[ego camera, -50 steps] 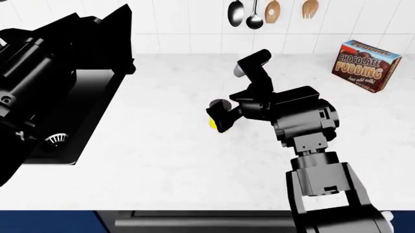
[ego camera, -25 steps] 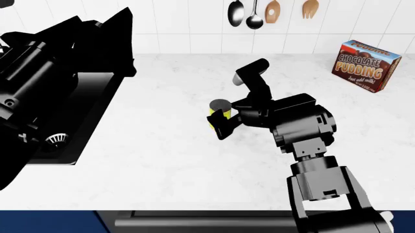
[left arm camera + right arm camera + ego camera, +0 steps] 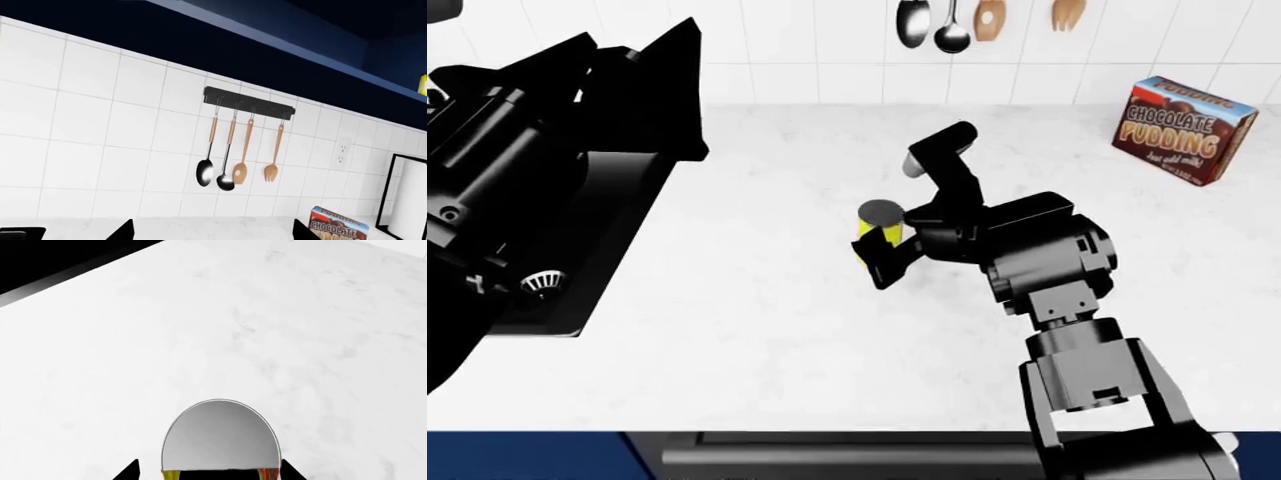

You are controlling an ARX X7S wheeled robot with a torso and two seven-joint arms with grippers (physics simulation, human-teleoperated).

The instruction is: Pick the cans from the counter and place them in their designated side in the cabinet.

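Observation:
One can (image 3: 880,229), yellow-labelled with a dark grey lid, stands upright on the white counter (image 3: 761,330) near its middle. My right gripper (image 3: 898,212) is open around it, one finger behind and one in front, with gaps showing. In the right wrist view the can's lid (image 3: 220,435) sits between the two fingertips (image 3: 131,473), touching neither. My left gripper (image 3: 213,235) is open and empty, raised and facing the tiled wall. A yellow sliver (image 3: 422,84) shows at the dark blue cabinet's edge; I cannot tell what it is.
A brown chocolate pudding box (image 3: 1184,130) stands at the back right. Utensils (image 3: 950,25) hang on the tiled wall. The black sink (image 3: 561,290) lies to the left, mostly hidden by my left arm (image 3: 534,150).
The right gripper's fingers have shifted a little around the can, which now shows more fully and upright. The head view has tilted slightly; the left arm holds still.

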